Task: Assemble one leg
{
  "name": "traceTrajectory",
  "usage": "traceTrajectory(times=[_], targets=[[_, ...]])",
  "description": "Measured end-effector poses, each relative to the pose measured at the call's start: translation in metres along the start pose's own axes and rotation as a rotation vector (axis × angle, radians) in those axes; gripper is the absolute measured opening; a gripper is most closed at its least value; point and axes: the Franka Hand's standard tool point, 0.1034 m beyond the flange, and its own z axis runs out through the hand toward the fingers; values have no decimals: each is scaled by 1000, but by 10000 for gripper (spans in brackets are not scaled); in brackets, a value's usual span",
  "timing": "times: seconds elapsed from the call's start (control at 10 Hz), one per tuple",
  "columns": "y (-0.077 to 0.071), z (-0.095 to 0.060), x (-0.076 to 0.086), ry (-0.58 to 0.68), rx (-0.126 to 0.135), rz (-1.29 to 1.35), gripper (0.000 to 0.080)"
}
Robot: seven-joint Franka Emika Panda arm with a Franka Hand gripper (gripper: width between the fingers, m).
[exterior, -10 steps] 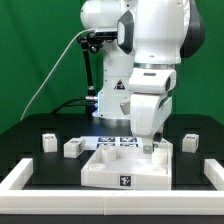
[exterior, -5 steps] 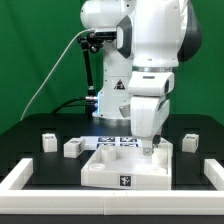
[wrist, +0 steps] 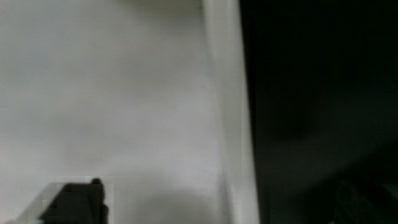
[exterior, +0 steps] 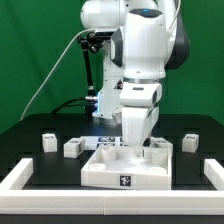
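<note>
Fingers (wrist: 71, 200) are held apart, low, the big white piece's back wall between them. One leg (exterior: 162, 148) is seen just beside them, on the exterior view's right, at that piece's back corner. It is likely not gripped yet; next the big white piece must be moved. No words can be read, only square tags (exterior: 124, 181).

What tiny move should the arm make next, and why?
Probably lower slightly and shift toward the exterior view's left and front, to move the big white piece. The pincer sits low over the back wall of the big white square piece, and the wrist view shows flat white surface, no leg.
</note>
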Motion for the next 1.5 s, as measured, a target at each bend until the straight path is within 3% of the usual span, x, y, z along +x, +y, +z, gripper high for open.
traceTrajectory(times=[0.2,0.3,0.4,0.6,0.7,0.8,0.9,1.5], targets=[[2,8,-3,9,-5,-29,650],[7,9,-3,23,-32,-37,650],[7,9,-4,24,-32,-34,650],[7,9,-4,24,-31,-33,391],[7,9,-4,23,-31,-33,391],[7,10,-4,23,-31,-33,207],[7,10,-4,23,-31,-34,75],[7,10,-4,23,-31,-32,57]])
